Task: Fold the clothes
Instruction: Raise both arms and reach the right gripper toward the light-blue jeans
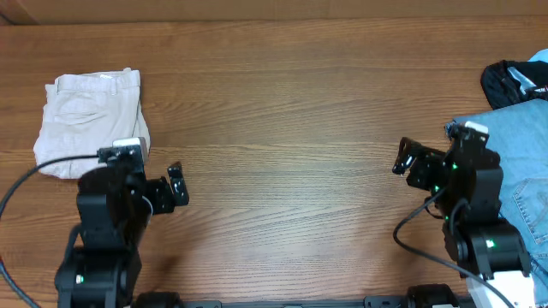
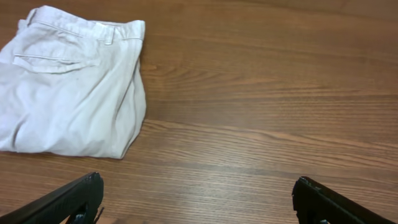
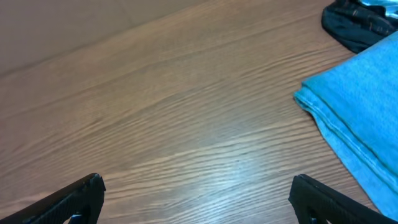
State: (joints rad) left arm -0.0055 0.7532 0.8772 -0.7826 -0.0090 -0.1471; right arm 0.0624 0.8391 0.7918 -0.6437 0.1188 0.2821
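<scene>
**Item 1: left claw** (image 2: 198, 183). Fingers spread wide apart, with nothing between them. It hovers over bare wood and touches no cloth.

**Item 2: right claw** (image 3: 196, 183). Fingers spread wide apart and empty. It is also over bare wood.

**Item 3: light-blue denim jeans** (image 3: 367, 106). One pair, lying ahead of the right claw and off to its right side, apart from both fingers. The edge facing the claw shows stacked layers of denim. In the overhead view the pair lies at the counter's edge on the right arm's outer side. The arm's body covers part of it, and a stitched seam shows near the arm's base.

**Item 4: black garment** (image 3: 354, 25). Bunched, with some white showing on it. It lies farther ahead of the right claw than the jeans, just beside their far edge. Whether the two overlap cannot be told.

**Item 5: cream-white trousers** (image 2: 68, 87). Folded into a compact stack, with a pocket and the waistband uppermost. They lie ahead of the left claw and to its left, apart from the fingers.

**Item 6: counter** (image 1: 291, 128). Brown wood grain. A broad stretch of it separates the two claws, which are well apart and point toward each other across it.
</scene>
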